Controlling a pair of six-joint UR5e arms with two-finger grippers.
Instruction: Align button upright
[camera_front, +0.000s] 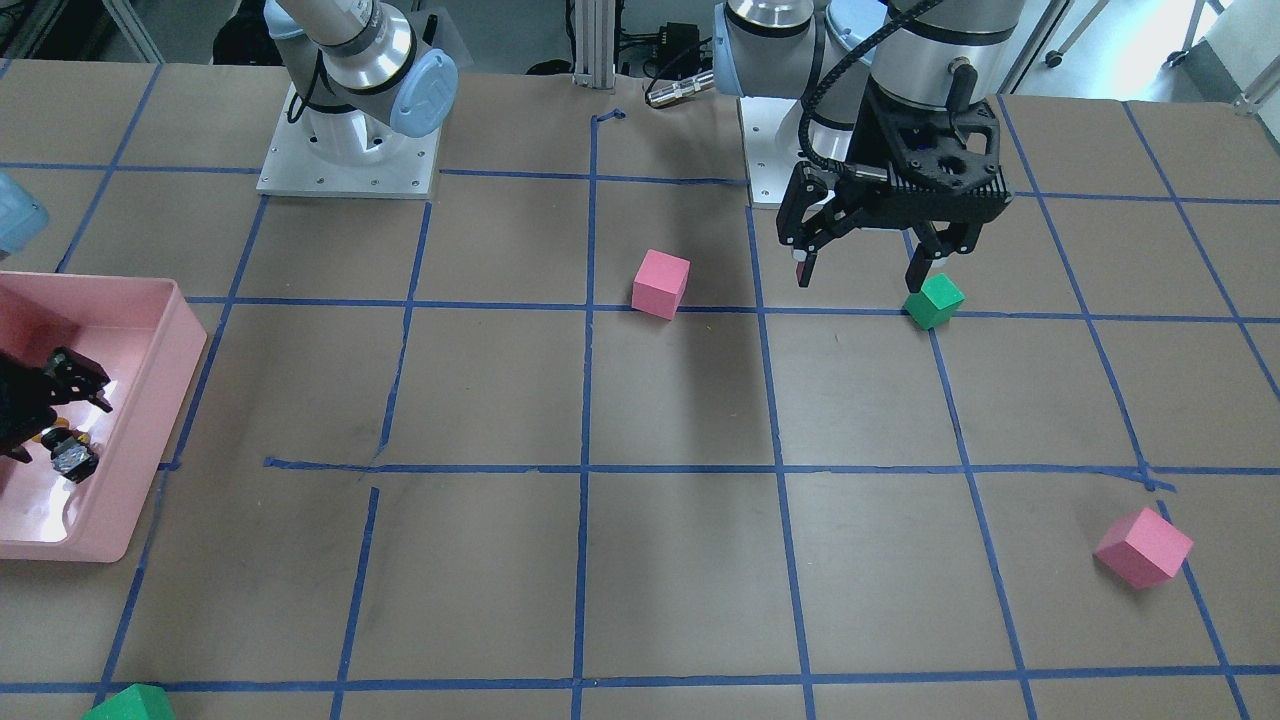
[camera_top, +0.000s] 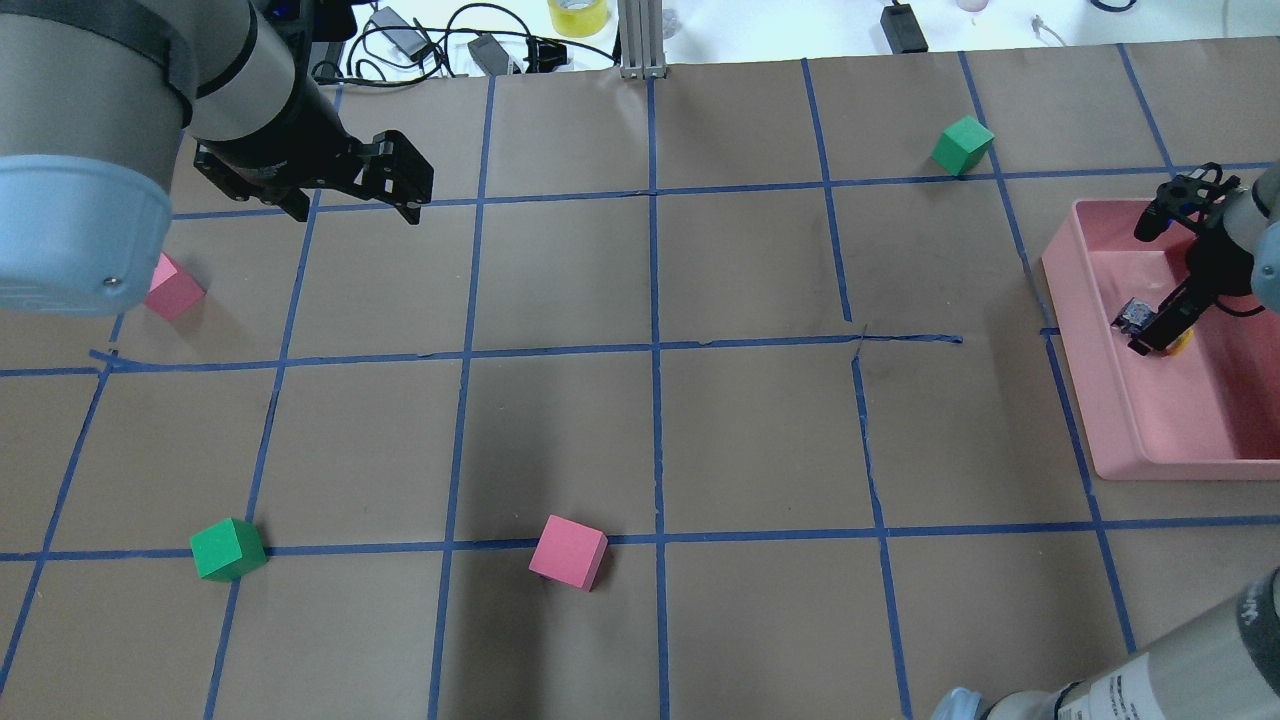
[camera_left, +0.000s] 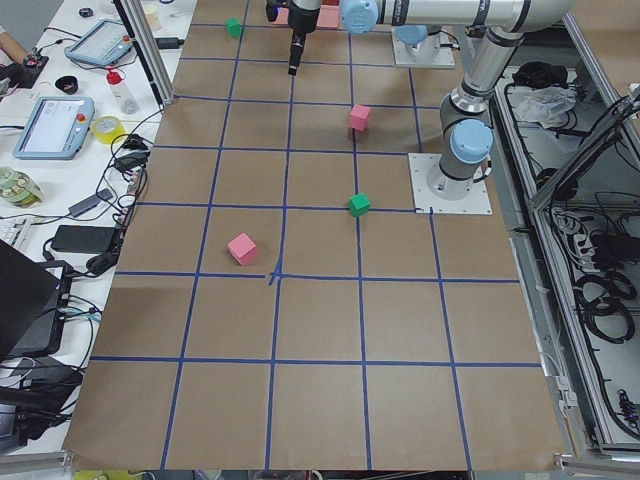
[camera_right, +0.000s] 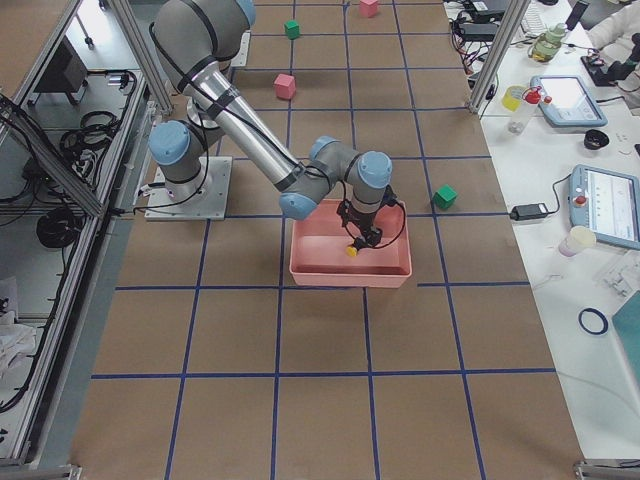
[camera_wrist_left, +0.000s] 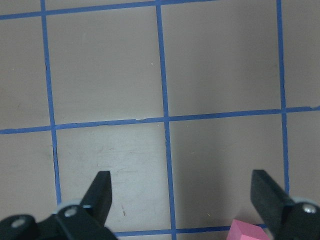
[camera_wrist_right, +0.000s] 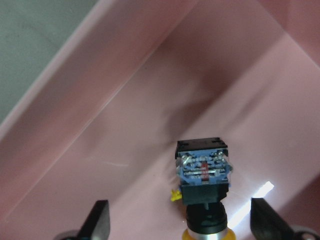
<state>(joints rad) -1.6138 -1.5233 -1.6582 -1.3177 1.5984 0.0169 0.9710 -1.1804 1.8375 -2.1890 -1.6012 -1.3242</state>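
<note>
The button (camera_wrist_right: 202, 187) lies on its side on the floor of the pink tray (camera_wrist_right: 100, 75). Its yellow cap points toward the bottom edge of the right wrist view and its black and silvery base points away. My right gripper (camera_wrist_right: 182, 222) is open, with one finger on each side of the button and neither touching it. The button also shows in the overhead view (camera_top: 1137, 317) and in the front view (camera_front: 72, 457). My left gripper (camera_wrist_left: 182, 192) is open and empty, high above the table (camera_top: 355, 205).
The pink tray (camera_top: 1090, 400) stands at the table's right end. Loose cubes lie on the table: a pink one (camera_top: 568, 552), a green one (camera_top: 227, 549), a pink one (camera_top: 172, 288) near the left arm and a green one (camera_top: 963, 145) at the far right.
</note>
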